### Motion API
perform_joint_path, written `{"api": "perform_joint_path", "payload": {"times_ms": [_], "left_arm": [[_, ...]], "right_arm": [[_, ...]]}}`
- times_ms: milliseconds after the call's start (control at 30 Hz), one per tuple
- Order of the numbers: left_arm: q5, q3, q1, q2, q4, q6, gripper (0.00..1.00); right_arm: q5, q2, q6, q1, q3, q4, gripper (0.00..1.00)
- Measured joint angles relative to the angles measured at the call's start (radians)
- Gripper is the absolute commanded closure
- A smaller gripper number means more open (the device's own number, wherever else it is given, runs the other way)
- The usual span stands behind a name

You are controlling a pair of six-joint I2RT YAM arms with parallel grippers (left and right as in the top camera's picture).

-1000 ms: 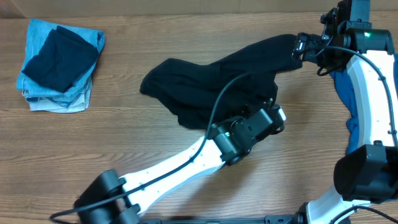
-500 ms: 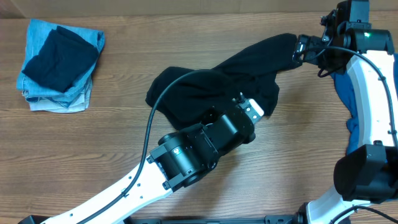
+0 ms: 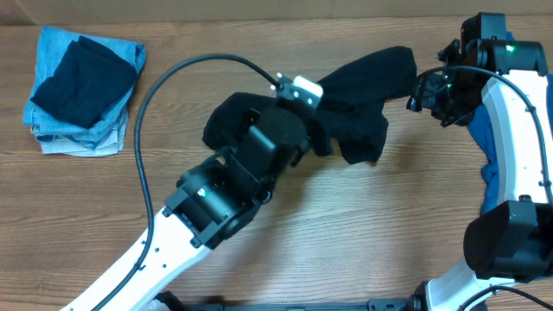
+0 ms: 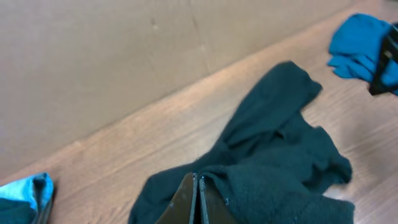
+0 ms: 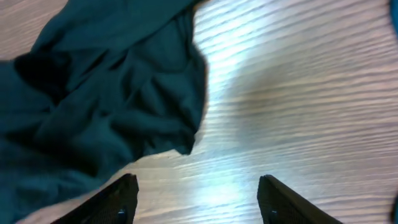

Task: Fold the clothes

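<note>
A black garment (image 3: pixel 367 73) lies crumpled across the middle of the wooden table (image 3: pixel 389 233). My left gripper (image 3: pixel 318 108) sits over its centre, and in the left wrist view the left gripper (image 4: pixel 198 185) is shut on a fold of the black garment (image 4: pixel 280 149), which bunches against its right finger. My right gripper (image 3: pixel 428 91) hangs just off the garment's right end. In the right wrist view the right gripper (image 5: pixel 199 199) is open above bare wood, with the black garment (image 5: pixel 106 93) up and to the left of it, apart from both fingers.
A folded stack of light blue and dark clothes (image 3: pixel 82 91) sits at the back left. A bright blue cloth (image 3: pixel 484 130) lies at the right edge under the right arm, and shows as the blue cloth (image 4: pixel 360 43) in the left wrist view. A brown wall (image 4: pixel 124 56) runs behind the table.
My left gripper has travelled from the garment's lower right up and left over its middle, dragging a fold along. The right gripper has partly closed beside the garment's right end.
</note>
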Motion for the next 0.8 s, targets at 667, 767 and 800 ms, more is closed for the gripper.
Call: {"api": "perform_joint_path", "payload": {"times_ms": [667, 767, 800], "left_arm": [[0.064, 0.001, 0.134, 0.029, 0.412, 0.113, 0.96], [0.064, 0.001, 0.136, 0.041, 0.432, 0.128, 0.96], [0.064, 0.001, 0.136, 0.048, 0.438, 0.132, 0.96]], "right_arm": [[0.056, 0.0, 0.007, 0.187, -0.351, 0.266, 0.21], [0.064, 0.0, 0.008, 0.235, -0.395, 0.327, 0.2], [0.067, 0.0, 0.008, 0.261, -0.405, 0.358, 0.21]]}}
